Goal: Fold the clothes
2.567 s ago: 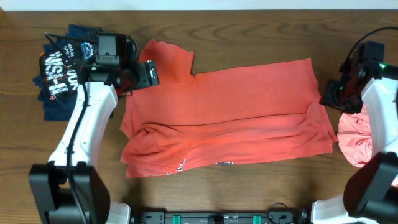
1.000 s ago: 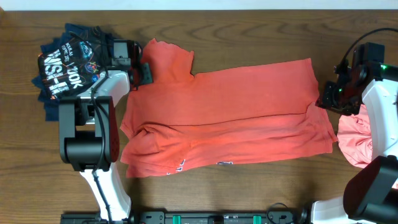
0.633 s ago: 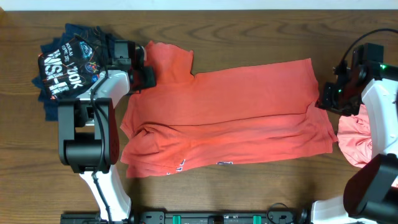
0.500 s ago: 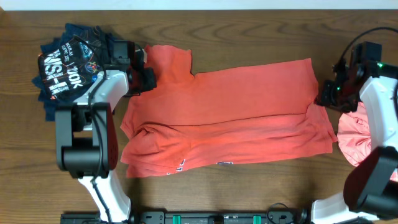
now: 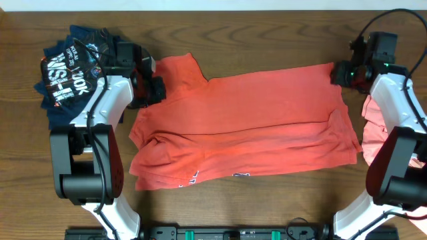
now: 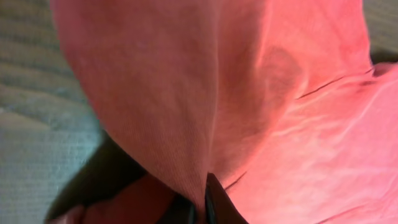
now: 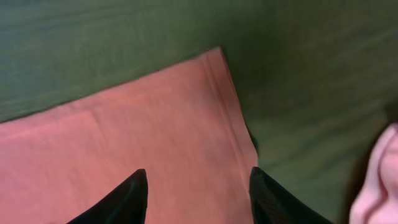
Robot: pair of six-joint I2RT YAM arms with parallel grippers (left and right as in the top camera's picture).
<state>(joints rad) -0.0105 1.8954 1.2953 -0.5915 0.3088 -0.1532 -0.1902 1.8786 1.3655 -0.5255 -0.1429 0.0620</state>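
Observation:
A coral-red T-shirt [image 5: 247, 127] lies spread across the table, its lower part folded up, with a bit of print showing at the front edge. My left gripper [image 5: 158, 90] is shut on a fold of the shirt's upper left sleeve [image 5: 180, 73]. In the left wrist view the cloth [image 6: 186, 93] rises in a ridge out of the closed fingertips [image 6: 211, 202]. My right gripper [image 5: 335, 72] hangs open over the shirt's far right corner [image 7: 211, 68], its fingers [image 7: 130, 196] straddling the cloth without touching it. A salmon-pink T-shirt [image 5: 369, 133] lies bunched at the right, partly under the right arm.
A crumpled navy printed shirt [image 5: 67, 73] sits at the far left corner, just behind the left arm. The pink shirt's edge [image 7: 379, 180] shows at the right of the right wrist view. Bare wood table [image 5: 267, 33] runs along the back.
The left gripper has shut on the sleeve and gathered it a little. The right arm has moved from the shirt's right edge up to its far right corner, its fingers spreading wider.

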